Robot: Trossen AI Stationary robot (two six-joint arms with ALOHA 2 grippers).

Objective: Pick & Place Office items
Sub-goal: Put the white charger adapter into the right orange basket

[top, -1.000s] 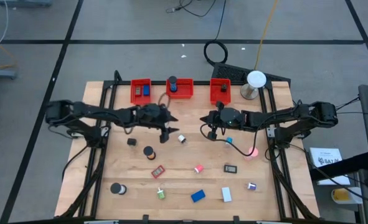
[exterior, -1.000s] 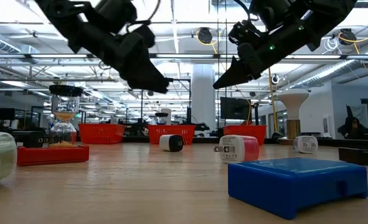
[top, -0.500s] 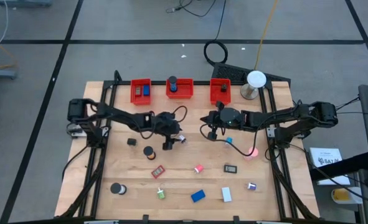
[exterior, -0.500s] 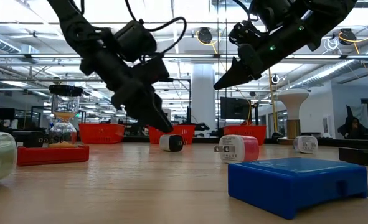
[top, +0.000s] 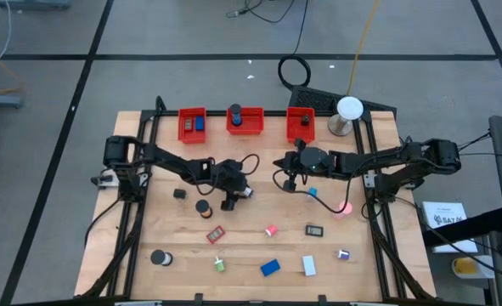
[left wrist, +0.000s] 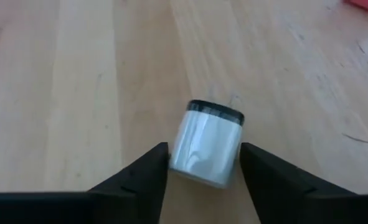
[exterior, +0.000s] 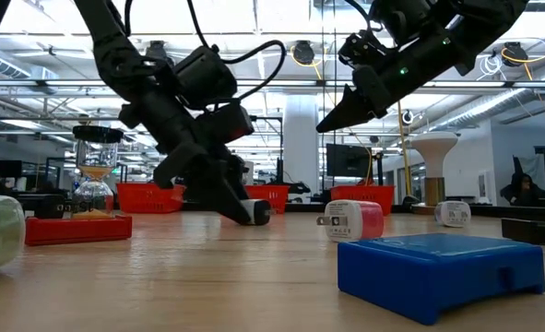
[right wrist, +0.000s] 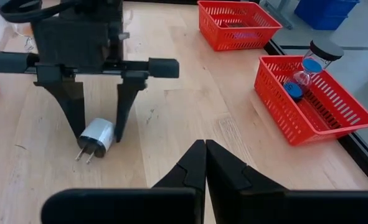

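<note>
Three red bins stand in a row along the far edge of the bench [top: 174,255]: the left bin [top: 192,124], the middle bin [top: 245,121] with a dark-capped hourglass standing in it, and the right bin [top: 300,124]. Taking the middle bin as landmark, two arms meet just in front of it. The left pincer [top: 239,194] is down at the bench in front of that bin, its fingers spread to either side of a small white plug adapter [right wrist: 97,137] lying on its side, close beside it but not clearly pressing it. The right pincer [top: 288,163] hangs above the bench in front of the right bin, its fingers shut on nothing.

Farther in front of the middle bin lie the loose office items: two dark-capped hourglasses [top: 203,206], [top: 159,257], one small black block [top: 180,194], one red-framed piece [top: 215,234], one pink-and-white bit [top: 271,230], one dark flat item [top: 315,229], one green-and-white bit [top: 220,265], one blue block [top: 270,268], one white block [top: 309,267] and one small white-and-purple bit [top: 343,254].

The bench is pale wood planking in a black frame. A white round-topped stand is to the right of the right bin. Around it lies grey floor with dark tape lines and cables; the low view shows a large hall with ceiling trusses.
</note>
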